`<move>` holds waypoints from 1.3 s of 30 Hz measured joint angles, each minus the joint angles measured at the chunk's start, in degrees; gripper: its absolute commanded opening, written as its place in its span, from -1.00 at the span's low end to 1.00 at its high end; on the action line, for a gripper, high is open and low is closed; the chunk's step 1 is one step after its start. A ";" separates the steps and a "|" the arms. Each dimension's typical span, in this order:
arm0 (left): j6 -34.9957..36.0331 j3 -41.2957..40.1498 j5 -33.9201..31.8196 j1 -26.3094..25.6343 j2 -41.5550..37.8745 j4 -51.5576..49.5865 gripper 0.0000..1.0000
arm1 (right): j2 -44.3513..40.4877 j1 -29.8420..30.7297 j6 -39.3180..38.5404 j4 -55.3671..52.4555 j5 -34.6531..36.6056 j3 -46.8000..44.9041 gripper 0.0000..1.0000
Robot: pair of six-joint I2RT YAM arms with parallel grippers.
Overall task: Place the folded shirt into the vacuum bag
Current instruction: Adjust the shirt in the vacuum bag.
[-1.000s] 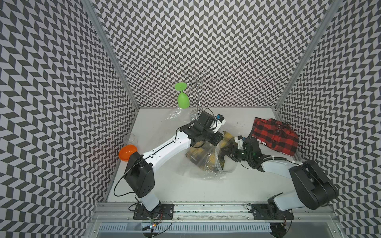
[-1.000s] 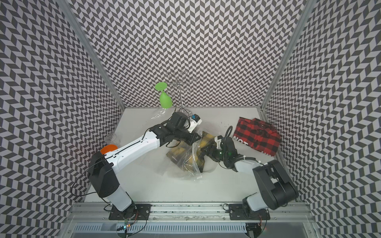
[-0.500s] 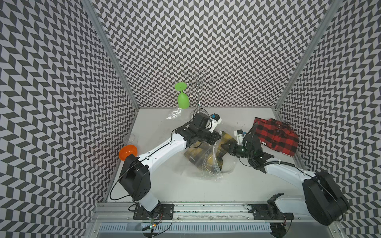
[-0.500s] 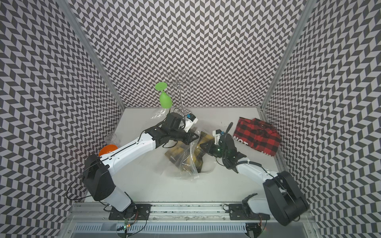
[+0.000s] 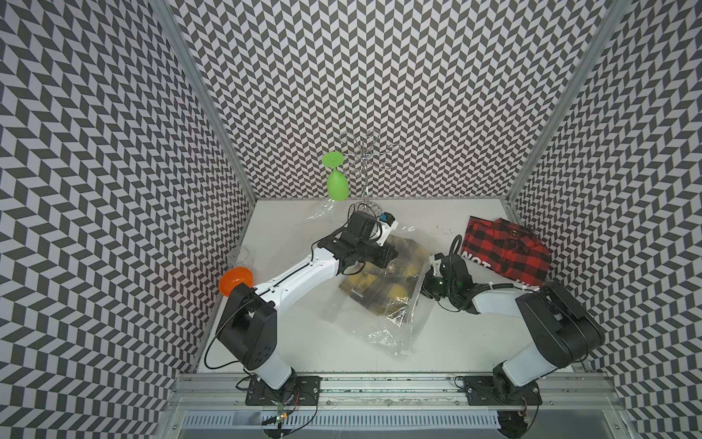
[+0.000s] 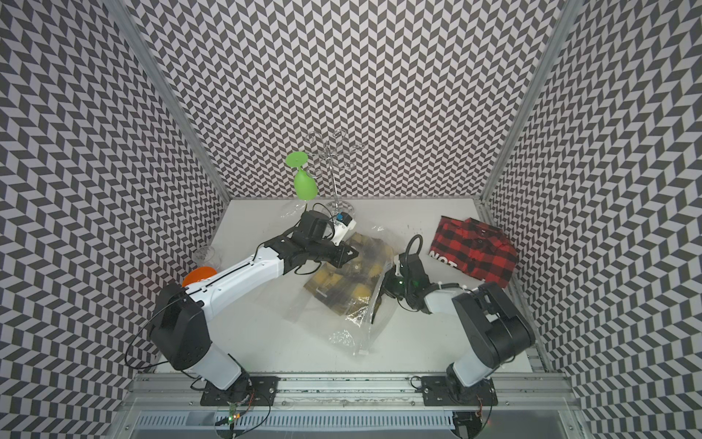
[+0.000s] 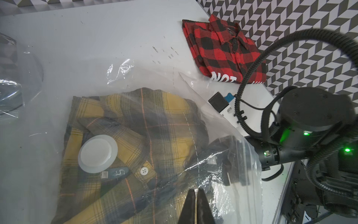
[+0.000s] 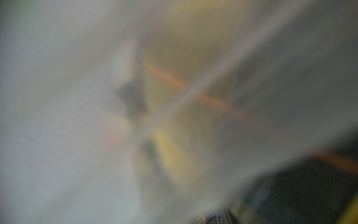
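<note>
bimanual cell seen from above and from both wrists. the large clear crinkly plastic vacuum bag (image 5: pixel 397 328) (image 6: pixel 355 334) (image 7: pixel 249 180) lies near the middle of the white worktop (image 5: pixel 304 334), between the two arms. its round white valve cap (image 7: pixel 97 153) faces up. the folded yellow-and-grey plaid shirt (image 5: pixel 381 283) (image 6: pixel 340 283) (image 7: pixel 139 124) lies inside the bag, seen through the film, with the cap over its collar end.

the left hand (image 6: pixel 353 254) (image 7: pixel 195 191) reaches over the far side of the bag. its two dark fingers are pressed together, and the bag's upper film lies well below their tips, so it appears to hold nothing.

the right hand (image 5: pixel 427 285) (image 6: pixel 385 284) (image 7: pixel 225 155) is pushed into the bag's mouth on the side nearest its own arm, just beside the shirt. it shows only as a dark shape behind the plastic, and the right wrist view is a blur of yellow and grey, so whether its fingers are apart or closed on anything cannot be told.

a folded red-and-black check shirt (image 5: pixel 505 249) (image 6: pixel 475 247) (image 7: pixel 222 50) with white lettering lies outside the bag at the far right of the worktop. a green plastic wine glass (image 5: pixel 336 186) hangs upside down from a wire rack (image 5: pixel 364 157) at the back wall. an orange bowl (image 5: pixel 236 279) and a clear cup (image 5: pixel 241 256) sit at the left edge.
</note>
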 measured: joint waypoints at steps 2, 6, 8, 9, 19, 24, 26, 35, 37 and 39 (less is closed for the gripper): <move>-0.22 0.00 0.35 -0.04 0.00 0.42 -0.82 | -5.09 -0.31 -1.16 -3.10 0.70 0.20 -0.04; -0.31 0.74 0.59 -0.37 0.02 0.37 -0.75 | -11.96 -1.49 -2.10 -5.55 1.01 -0.55 0.02; -0.55 1.42 0.61 -0.59 0.00 0.63 -0.67 | -12.66 -2.12 -2.14 -5.66 1.01 -1.79 0.03; -0.70 1.60 0.57 -0.79 0.00 0.98 -0.63 | -12.46 -2.38 -2.10 -5.97 1.07 -2.38 0.04; -1.11 -0.33 -3.13 -1.07 -1.46 2.32 0.06 | 0.39 -1.70 0.15 -4.09 3.52 0.59 0.07; 0.22 3.41 -5.55 -1.18 -0.90 -0.68 0.20 | 1.92 0.42 0.15 -3.48 3.85 3.37 0.09; 1.18 6.75 -7.30 -2.62 0.11 -2.03 0.20 | -0.72 -0.72 -0.48 -4.04 2.71 2.16 0.10; 2.34 8.20 -11.50 -6.78 2.03 -2.58 0.23 | -14.21 -13.49 -6.71 -13.00 -1.86 0.13 0.10; 2.34 7.96 -12.90 -6.75 2.03 -2.05 0.23 | -16.24 -15.80 -7.65 -15.82 -2.10 0.11 0.10; 2.10 6.97 -14.10 -6.78 1.97 -1.01 0.23 | -18.93 -17.79 -8.68 -18.82 -1.36 0.17 0.11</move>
